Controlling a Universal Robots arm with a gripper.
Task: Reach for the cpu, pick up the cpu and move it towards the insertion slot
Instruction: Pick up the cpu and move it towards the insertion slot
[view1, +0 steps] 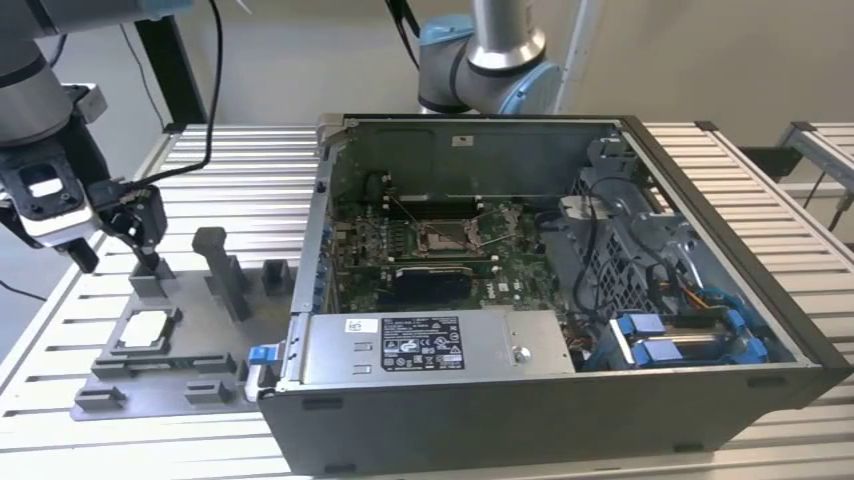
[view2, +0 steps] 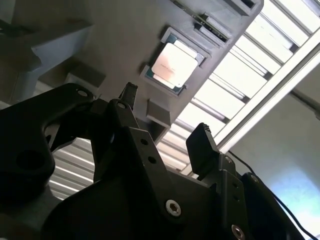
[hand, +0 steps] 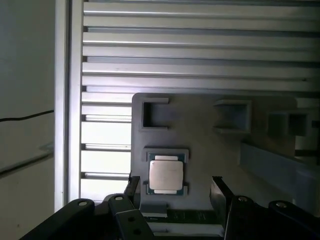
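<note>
**On the grey plate (view1: 200, 345), the cpu (view1: 146, 329) lies under a wide pincer (view1: 118, 258)**

The cpu is a small square chip with a pale, shiny top. It lies flat in a square nest in the grey plate. Both wrist views look down on the cpu (view2: 174, 63) (hand: 165, 175) in its nest.

The plate rests on the metal worktop (view1: 240, 170), which is made of long slats. It is close to the worktop's edge on the exterior view's left.

The pincer hangs over the plate and does not touch the chip. Its two black fingers (hand: 218, 187) are wide apart and hold nothing. In the first wrist view the chip shows between the two fingertips.

Grey blocks (view1: 220, 265) stand up from the plate, just beside the pincer.

The insertion slot (view1: 447, 235) is well apart from the chip, toward the exterior view's right. It is a silver square frame on a green board (view1: 354, 250). The board lies inside an open computer box (view1: 534, 410) in the middle of the worktop.
</note>
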